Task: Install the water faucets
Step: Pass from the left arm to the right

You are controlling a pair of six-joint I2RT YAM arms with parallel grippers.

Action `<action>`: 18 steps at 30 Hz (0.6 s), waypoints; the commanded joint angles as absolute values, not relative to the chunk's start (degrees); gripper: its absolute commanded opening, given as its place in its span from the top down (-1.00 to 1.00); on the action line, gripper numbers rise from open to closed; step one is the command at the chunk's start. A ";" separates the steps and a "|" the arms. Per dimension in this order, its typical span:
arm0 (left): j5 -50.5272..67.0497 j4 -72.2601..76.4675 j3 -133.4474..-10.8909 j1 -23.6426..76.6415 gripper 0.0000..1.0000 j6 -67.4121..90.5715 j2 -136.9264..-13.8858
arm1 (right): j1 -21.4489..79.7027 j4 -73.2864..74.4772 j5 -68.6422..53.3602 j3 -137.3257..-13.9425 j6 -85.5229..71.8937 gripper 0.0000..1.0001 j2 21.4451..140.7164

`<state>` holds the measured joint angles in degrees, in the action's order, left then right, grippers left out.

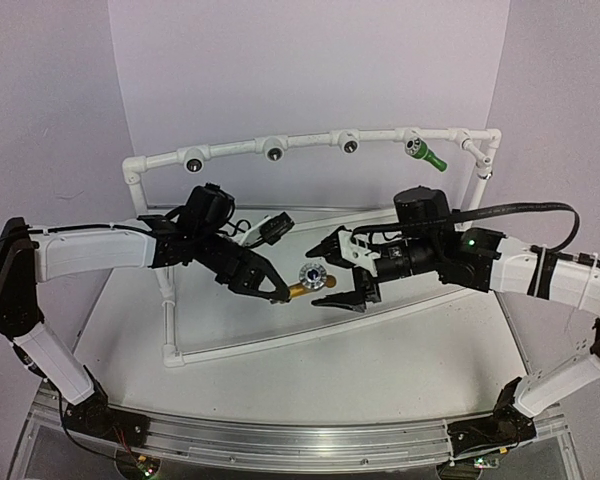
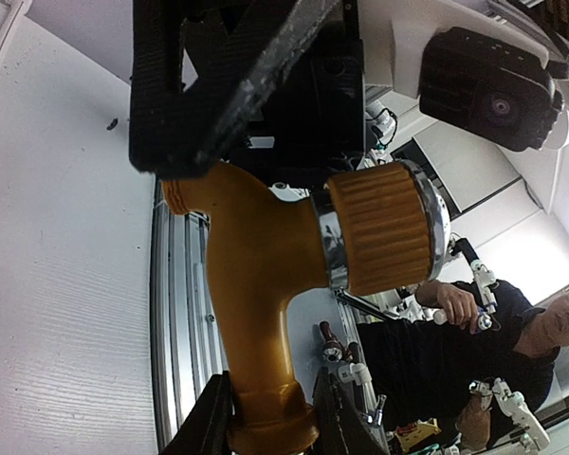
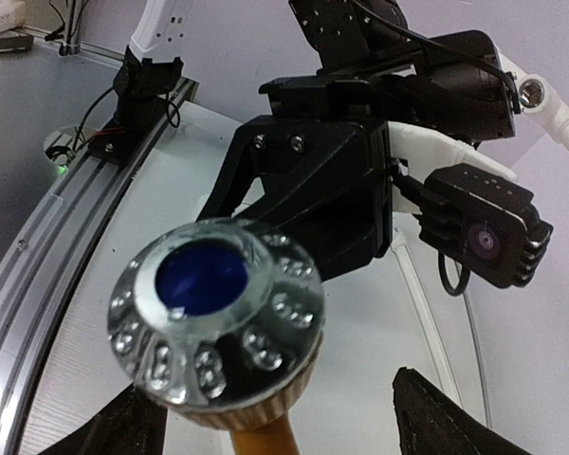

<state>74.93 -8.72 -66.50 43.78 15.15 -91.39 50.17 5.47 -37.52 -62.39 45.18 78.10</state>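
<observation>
Left claw (image 2: 270, 419) clamps faucet (image 2: 256, 284); right claw (image 3: 280, 427) seemingly spread.

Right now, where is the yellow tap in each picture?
Top external: the yellow tap is at the centre of the picture.
Left wrist: it fills the middle, with its end pinched at the bottom.
Right wrist: lower left, mostly its silver knob with the blue centre.
Shared landmark: the left claw holding it shows in all three.

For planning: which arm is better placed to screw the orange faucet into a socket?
Probably right. The left end effector clamps the orange faucet by its brass-coloured end, which must be free; the right end effector is open around it.
</observation>
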 commanded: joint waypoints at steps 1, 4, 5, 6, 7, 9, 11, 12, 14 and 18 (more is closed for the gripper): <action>78.47 -7.38 -66.40 44.05 1.00 13.81 -89.20 | 50.15 4.04 -46.58 -66.95 44.36 -0.54 80.98; 78.89 -7.46 -66.09 44.04 1.00 13.54 -88.79 | 50.19 4.25 -48.96 -68.30 43.84 -0.37 82.85; 78.97 -7.47 -65.99 44.04 1.00 13.54 -88.69 | 50.21 4.30 -49.43 -68.49 43.84 -0.36 83.38; 79.03 -7.47 -65.93 44.03 1.00 13.47 -88.63 | 50.17 4.31 -49.87 -68.56 43.84 -0.35 83.64; 79.06 -7.45 -65.85 44.03 1.00 13.45 -88.53 | 50.19 4.31 -50.44 -68.72 43.82 -0.33 83.83; 79.39 -7.49 -65.75 44.03 1.00 13.34 -88.36 | 50.20 4.31 -51.25 -69.29 43.37 -0.25 84.44; 79.78 -7.45 -65.74 44.04 1.00 13.20 -88.35 | 50.24 4.23 -52.23 -69.62 43.01 -0.20 84.97; 79.80 -7.46 -65.74 44.04 1.00 13.14 -88.33 | 50.20 4.22 -52.59 -69.84 42.71 -0.18 85.33; 79.95 -7.47 -65.81 44.04 1.00 13.10 -88.33 | 50.19 4.06 -53.52 -70.09 42.24 -0.15 85.83; 80.06 -7.47 -65.71 44.03 1.00 13.01 -88.17 | 50.19 2.92 -54.39 -70.93 39.94 -0.05 86.83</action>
